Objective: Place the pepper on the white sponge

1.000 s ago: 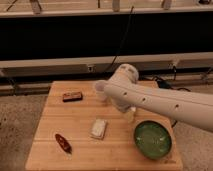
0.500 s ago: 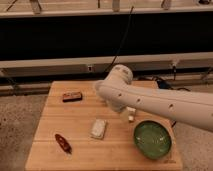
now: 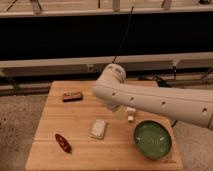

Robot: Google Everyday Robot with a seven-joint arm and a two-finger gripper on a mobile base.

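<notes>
The pepper, small, dark red and glossy, lies near the front left corner of the wooden table. The white sponge lies flat near the table's middle, to the right of the pepper and apart from it. My white arm reaches in from the right, with its round joint above the table's back middle. My gripper is mostly hidden under the arm, behind and to the right of the sponge. It is well away from the pepper.
A flat brown-red bar lies at the back left. A green bowl sits at the front right. A small white object pokes out below the arm, between sponge and bowl. A dark wall and rails run behind the table.
The arm has swung a little to the left and forward over the table's back middle, covering the cup seen there earlier. The pepper, sponge, bar and bowl have not moved.
</notes>
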